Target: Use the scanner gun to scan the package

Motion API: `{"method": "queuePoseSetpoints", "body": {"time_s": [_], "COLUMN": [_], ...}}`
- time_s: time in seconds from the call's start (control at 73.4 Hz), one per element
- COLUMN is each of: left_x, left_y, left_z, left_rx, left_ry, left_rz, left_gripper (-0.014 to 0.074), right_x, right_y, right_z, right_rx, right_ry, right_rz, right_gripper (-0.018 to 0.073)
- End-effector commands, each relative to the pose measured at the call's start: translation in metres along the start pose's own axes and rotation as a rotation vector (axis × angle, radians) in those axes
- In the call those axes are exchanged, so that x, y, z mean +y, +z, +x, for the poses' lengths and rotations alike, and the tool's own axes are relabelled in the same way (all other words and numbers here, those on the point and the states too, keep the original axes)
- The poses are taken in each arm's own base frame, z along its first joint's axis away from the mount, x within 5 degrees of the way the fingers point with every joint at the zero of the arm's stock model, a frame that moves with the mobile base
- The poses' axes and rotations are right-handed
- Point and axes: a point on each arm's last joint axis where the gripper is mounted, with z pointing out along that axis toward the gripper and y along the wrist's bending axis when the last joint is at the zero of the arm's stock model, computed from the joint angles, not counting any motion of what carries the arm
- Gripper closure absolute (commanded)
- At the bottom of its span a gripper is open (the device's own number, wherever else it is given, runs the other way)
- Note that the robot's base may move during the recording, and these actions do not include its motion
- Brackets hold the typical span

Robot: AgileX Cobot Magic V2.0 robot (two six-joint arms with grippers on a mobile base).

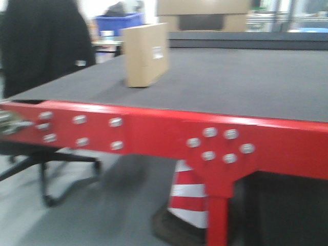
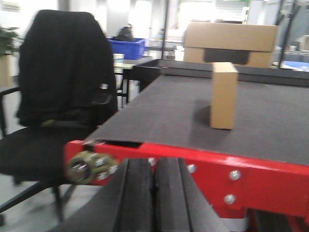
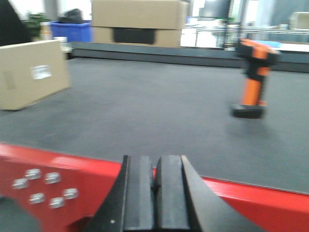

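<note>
The box (image 1: 146,54) is seen stood on edge on the grey table (image 1: 246,82), near its front-left corner, w/ a white label on the broad face; nothing is touching it. The scanner (image 3: 253,79) is shown only in the right wrist view, stood upright on its black base on the same top, well apart from the box & to its right. The left claw (image 2: 154,166) is held low before the red table edge, pads pressed together, nothing btwn them. The right claw (image 3: 156,164) is likewise closed & empty. A chair (image 2: 58,96) draped w/ a black jacket is placed left of the table. Bigger stacked boxes (image 3: 140,21) & a blue bin (image 2: 126,47) are seen at the back, & a striped cone (image 1: 187,197) under the frame. All views are blurred.
</note>
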Motion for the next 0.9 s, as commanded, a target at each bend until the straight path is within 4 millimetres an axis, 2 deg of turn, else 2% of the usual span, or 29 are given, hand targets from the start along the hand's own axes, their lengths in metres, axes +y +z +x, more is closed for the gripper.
{"method": "queuePoseSetpoints", "body": {"time_s": [0.0, 0.886], "left_x": [-0.0003, -0.0003], "left_y": [-0.0003, -0.0003], "left_z": [-0.0020, -0.0020], "left_rx": [-0.019, -0.019], "left_ry": [-0.004, -0.004], "left_rz": [0.006, 0.006], "left_gripper": [0.0708, 0.0708], "right_x": [0.0000, 0.0000], "right_y": [-0.0002, -0.0002], "right_z": [-0.0016, -0.0016], "right_rx": [-0.017, -0.017], "right_ry": [-0.012, -0.012], "right_rz": [-0.001, -0.001], "right_gripper": [0.0728, 0.0728]}}
